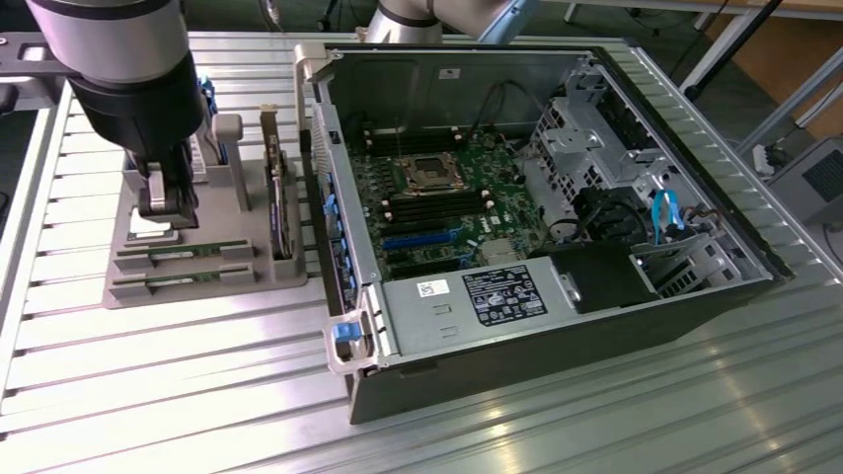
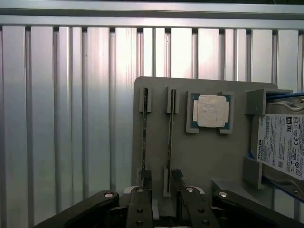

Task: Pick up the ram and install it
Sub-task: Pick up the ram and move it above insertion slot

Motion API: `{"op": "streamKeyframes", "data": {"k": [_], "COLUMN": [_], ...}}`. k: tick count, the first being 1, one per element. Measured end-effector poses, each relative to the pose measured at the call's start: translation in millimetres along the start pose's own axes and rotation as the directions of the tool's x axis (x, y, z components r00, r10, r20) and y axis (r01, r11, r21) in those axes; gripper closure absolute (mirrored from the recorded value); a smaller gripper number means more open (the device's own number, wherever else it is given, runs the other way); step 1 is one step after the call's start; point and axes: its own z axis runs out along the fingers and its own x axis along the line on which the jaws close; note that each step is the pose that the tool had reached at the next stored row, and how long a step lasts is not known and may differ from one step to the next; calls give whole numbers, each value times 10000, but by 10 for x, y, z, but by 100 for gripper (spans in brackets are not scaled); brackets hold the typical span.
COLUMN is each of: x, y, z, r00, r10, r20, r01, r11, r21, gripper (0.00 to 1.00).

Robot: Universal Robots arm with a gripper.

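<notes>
**Spread Gripper Hovers Over RAM Tray Beside Open Computer**

You are working on a ribbed aluminium table (image 1: pixel 158 375), its slats bright under glare. Past its far corner, at one o'clock in the exterior view, you can see a slice of the room with a slanting dark pole (image 1: pixel 718 44).

The grey parts tray (image 1: pixel 211 286) sits at nine o'clock from the open computer case (image 1: pixel 554 346), close to its hinged edge. An expansion card (image 1: pixel 276 202) stands on edge between them. Bare table lies at six and nine o'clock from the tray, and the motherboard (image 1: pixel 448 197) faces up inside the case.

The ram (image 1: pixel 178 253) stands on its thin edge in a tray slot, with its long axis running nine to three in the exterior view. A second stick (image 1: pixel 172 282) lies parallel at its six o'clock.

Your gripper (image 1: pixel 169 211) hangs over the tray with its jaws spread and pinching nothing. In the wrist view, one end of the ram (image 2: pixel 169 142) lies between the fingertips (image 2: pixel 178 176), and the other finger is over the second stick (image 2: pixel 144 137). The processor (image 2: pixel 212 110) and hard drive (image 2: pixel 282 142) sit beyond the ram.
</notes>
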Motion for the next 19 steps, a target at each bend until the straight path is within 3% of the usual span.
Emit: {"op": "streamKeyframes", "data": {"k": [19], "x": [12], "y": [13], "z": [92], "r00": [10000], "r10": [0], "r20": [0], "r01": [0], "r11": [10000], "r21": [0], "gripper": [70]}}
